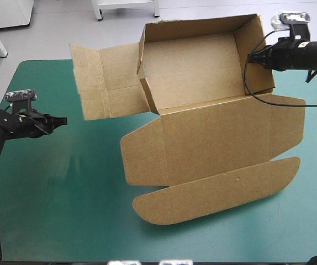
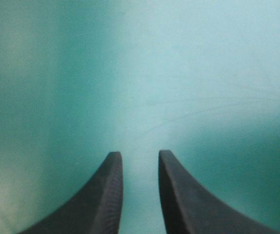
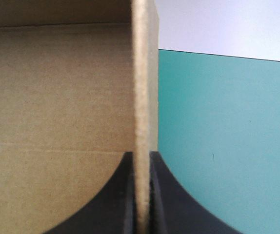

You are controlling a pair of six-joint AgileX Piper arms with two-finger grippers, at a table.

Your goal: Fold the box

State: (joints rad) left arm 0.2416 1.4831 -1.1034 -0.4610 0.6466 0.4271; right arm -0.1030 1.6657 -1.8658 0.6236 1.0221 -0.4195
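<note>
Right now the box (image 1: 197, 72) sits across the centre and upper right of the high view, on the teal-green bench (image 1: 53, 199). Its far and right walls stand, the lid (image 1: 219, 165) lies flat toward the lower middle of the frame, and the left side panel (image 1: 106, 80) is spread open toward the upper left. Your right end effector (image 1: 253, 57), at the upper right, pinches the right wall (image 3: 144, 73), the board clamped between its black fingers. Your left end effector (image 1: 61, 120) hovers at the left middle of the frame, its fingers a little apart, with only bare cover ahead and the box well apart from it. Judging by how things lie, the step in hand is raising that left side panel. Use the right wall as your anchor so the tray cannot skid. Bring the left end effector behind the panel's outer edge and swing it up along the crease rather than pushing sideways, since a shove could slide the whole box or buckle the board.
</note>
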